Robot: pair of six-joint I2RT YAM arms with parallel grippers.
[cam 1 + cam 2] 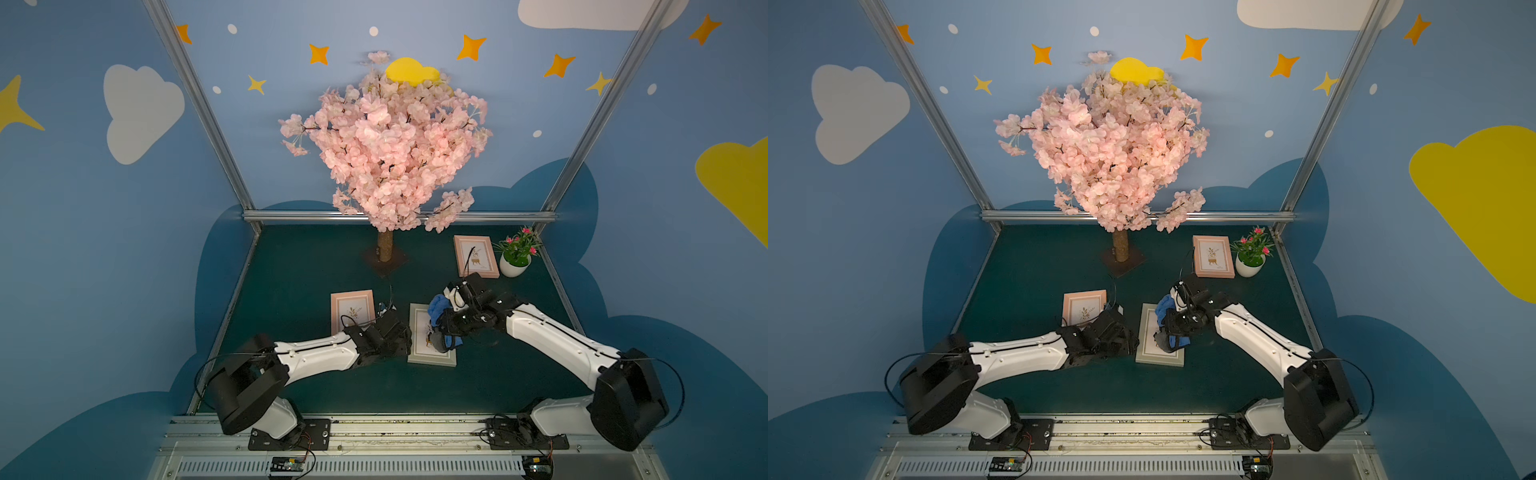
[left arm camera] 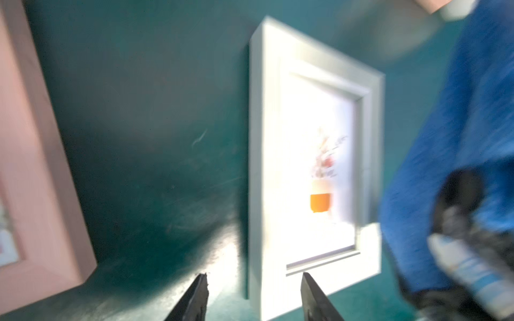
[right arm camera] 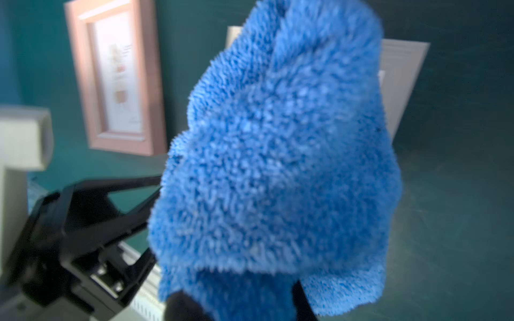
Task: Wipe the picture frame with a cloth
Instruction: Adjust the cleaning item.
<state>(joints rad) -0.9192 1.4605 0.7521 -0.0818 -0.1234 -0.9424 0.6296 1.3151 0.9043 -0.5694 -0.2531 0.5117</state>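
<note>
Green table [image 1: 299,282] with a big pink blossom tree [image 1: 386,137] at the back. Both arms reach in toward the middle.

Three frames lie flat on it. A white frame [image 1: 430,358] is in the middle, a pink frame [image 1: 351,305] is to its left, and a second pink frame [image 1: 476,255] sits far back next to a small potted plant [image 1: 515,257]. The white frame looks like the one being worked on.

The cloth [image 1: 441,307] is blue and bunched up. It hangs from the right gripper [image 3: 242,305] over the right side of the white frame, with a dark fold low down. In the wrist view it fills most of the picture. I cannot tell whether it is touching the glass.

The right gripper is clamped tight on the cloth, and its fingertips are mostly buried in the plush.

The left gripper [image 2: 254,278] is at the near-left edge of the white frame. Its jaws are about half apart and grip nothing. The frame's edge lines up between them in the wrist view, but contact cannot be confirmed because the view is blurred.

Step, as I judge it: wiping is in progress or about to start, with the cloth over the frame and the left arm placed as if to brace it.

Next move: lower the cloth onto the glass and sweep it across with light pressure. The frame needs steadying on the left so it does not slide. The cloth must also stay clear of the left gripper.
</note>
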